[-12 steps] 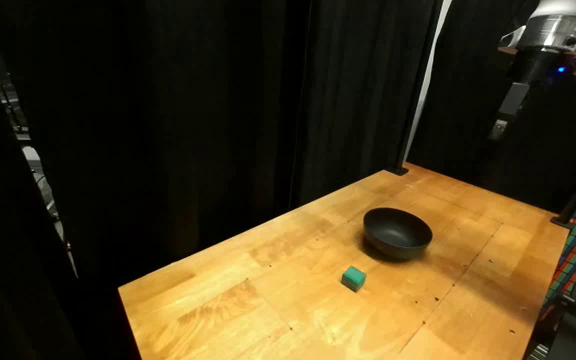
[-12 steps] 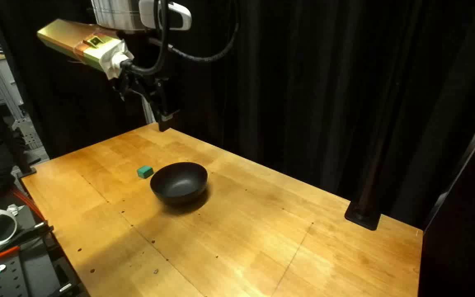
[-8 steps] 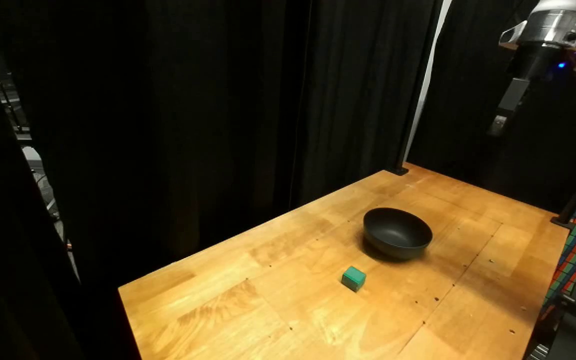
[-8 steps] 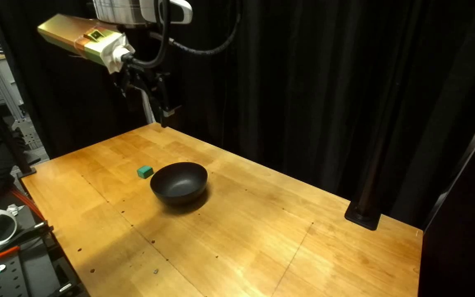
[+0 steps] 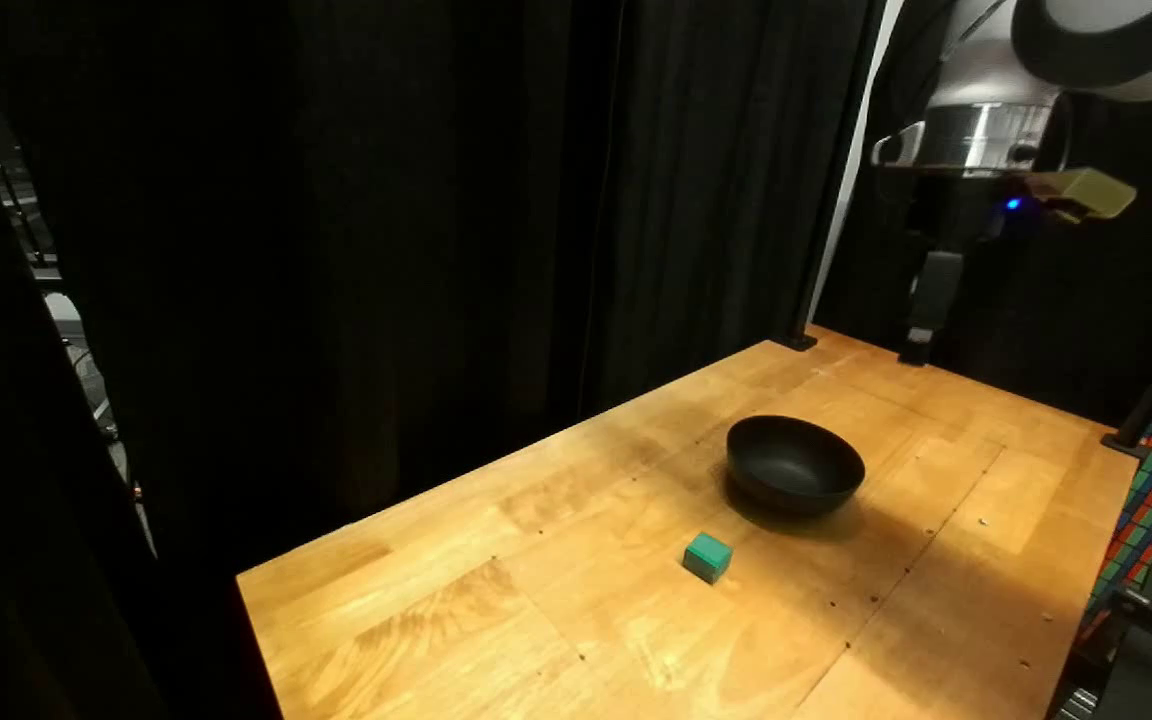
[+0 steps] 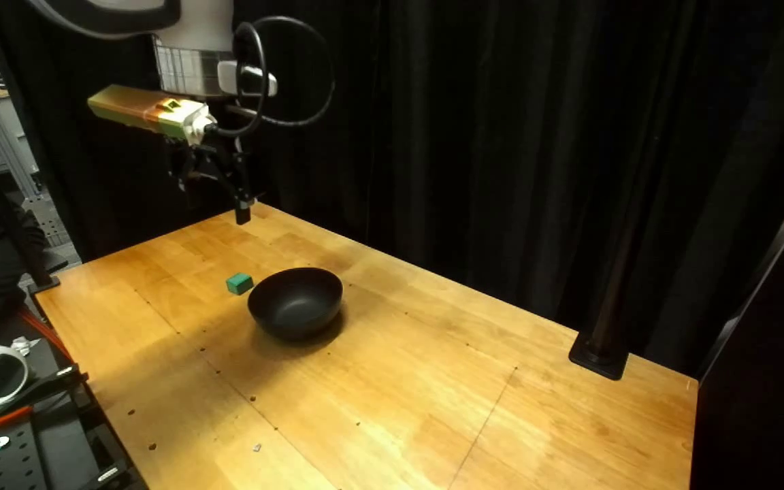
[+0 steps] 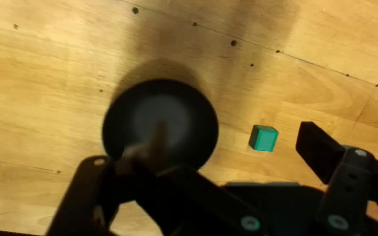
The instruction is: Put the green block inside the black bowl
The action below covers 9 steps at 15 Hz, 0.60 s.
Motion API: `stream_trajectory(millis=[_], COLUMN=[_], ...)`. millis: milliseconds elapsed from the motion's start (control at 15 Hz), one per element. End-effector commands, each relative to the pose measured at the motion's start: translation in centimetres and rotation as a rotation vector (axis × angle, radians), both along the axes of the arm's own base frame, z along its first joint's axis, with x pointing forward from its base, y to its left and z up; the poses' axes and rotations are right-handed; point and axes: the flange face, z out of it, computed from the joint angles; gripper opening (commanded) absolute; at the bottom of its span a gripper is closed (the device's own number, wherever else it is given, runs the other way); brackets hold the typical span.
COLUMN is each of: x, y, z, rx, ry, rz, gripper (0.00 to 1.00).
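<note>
Leftward in the wrist view lies the black bowl [image 7: 179, 111], mouth up on the wooden table [image 7: 38, 108], its lower part overlapped by one side of the gripper [image 7: 233, 139]. Rightward follows the green block [image 7: 266, 140], resting on the table beside the bowl but apart from it. Farther right stands one of the two fingers [image 7: 318, 150]; they are spread widely and hold nothing. Both exterior views place them above the table, so the grasp is judged not yet made.

Hazards, in the same order. At the bowl, a straight descent could bring a finger down on the rim, tipping or shoving it, because the gap to the block is narrow. At the block, closing off-centre or askew to its faces would probably turn the cube or knock it aside. Once gripped, too low a carry could catch the rim.

Obscured, likewise from left to right: a brownish blur over the bowl masks part of the interior; whether fingertip or reflection cannot be told. The gripper's knuckle runs off the right edge. In an exterior view the robot arm [image 6: 205, 27] is cut off at the top, and the gripper merges with the black curtain [image 6: 501, 136], so its height above the block is hard to judge.
</note>
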Motion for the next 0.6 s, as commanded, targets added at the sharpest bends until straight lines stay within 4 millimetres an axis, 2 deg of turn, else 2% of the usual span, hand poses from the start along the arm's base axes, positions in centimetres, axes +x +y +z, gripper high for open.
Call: stream_trajectory(millis=[0, 200, 267, 533], x=[1.5, 1.9, 2.1, 2.2], y=[7.8, 13.1, 14.3, 17.2], z=[-4.9, -9.5, -10.8, -16.5], rx=[-0.014, 0.003, 0.01, 0.031], ry=[-0.026, -0.082, -0.101, -0.136], rz=[0.075, 0.093, 0.093, 0.081], gripper=[1.0, 1.0, 1.0, 1.0])
